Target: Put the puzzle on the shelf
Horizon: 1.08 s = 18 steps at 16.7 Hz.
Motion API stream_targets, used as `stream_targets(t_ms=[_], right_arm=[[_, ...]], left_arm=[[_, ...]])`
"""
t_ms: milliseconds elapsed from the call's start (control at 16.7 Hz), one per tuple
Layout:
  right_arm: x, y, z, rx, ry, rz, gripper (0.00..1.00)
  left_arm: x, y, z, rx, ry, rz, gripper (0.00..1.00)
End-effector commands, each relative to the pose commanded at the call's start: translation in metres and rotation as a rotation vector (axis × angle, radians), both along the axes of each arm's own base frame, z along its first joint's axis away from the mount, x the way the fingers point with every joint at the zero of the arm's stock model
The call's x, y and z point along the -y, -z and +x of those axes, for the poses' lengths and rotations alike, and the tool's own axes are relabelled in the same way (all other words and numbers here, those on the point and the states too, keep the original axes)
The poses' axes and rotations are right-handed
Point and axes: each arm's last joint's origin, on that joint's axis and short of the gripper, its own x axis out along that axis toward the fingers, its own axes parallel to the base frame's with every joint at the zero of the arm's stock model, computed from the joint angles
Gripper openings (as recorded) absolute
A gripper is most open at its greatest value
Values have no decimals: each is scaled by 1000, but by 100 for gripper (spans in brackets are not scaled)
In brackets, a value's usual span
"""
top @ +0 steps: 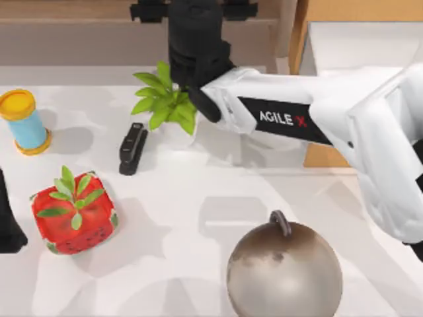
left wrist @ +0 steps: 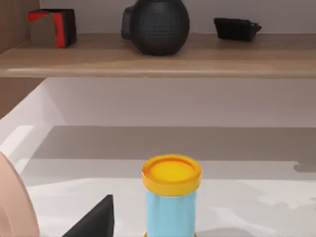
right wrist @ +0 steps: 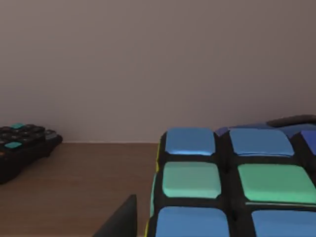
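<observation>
The puzzle (right wrist: 232,182), a cube with a black grid and blue and green stickers on the face toward me, sits close in the right wrist view, just above the light-wood shelf (right wrist: 74,187). One dark finger (right wrist: 121,219) lies against its edge. In the top view my right arm reaches across the table, and my right gripper (top: 192,46) is over the shelf (top: 79,43) at the back, shut on the puzzle, which the gripper hides there. My left gripper (top: 8,224) is parked at the table's left edge, open, one finger (left wrist: 94,219) showing.
On the shelf (left wrist: 222,59) stand a red-and-grey box (left wrist: 52,27), a black round speaker (left wrist: 155,24) and a black calculator (right wrist: 22,148). The table holds a blue canister (top: 23,122), a potted plant (top: 165,102), a black stapler (top: 132,148), a strawberry cube (top: 73,211) and a metal ball (top: 284,271).
</observation>
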Motion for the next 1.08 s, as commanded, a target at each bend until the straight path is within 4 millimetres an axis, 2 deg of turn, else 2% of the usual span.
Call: stream_targets(t_ms=[660,900,1080], right_arm=[[2,-2,-3,15,-24,-12,100],[26,-8,-14,101,-105,-101,100],[57,-1,-38,175,-159,-249,100]], left_arm=[[0,0,0,0,0,0,100],[0,0,0,0,0,0,100],[0,0,0,0,0,0,100]])
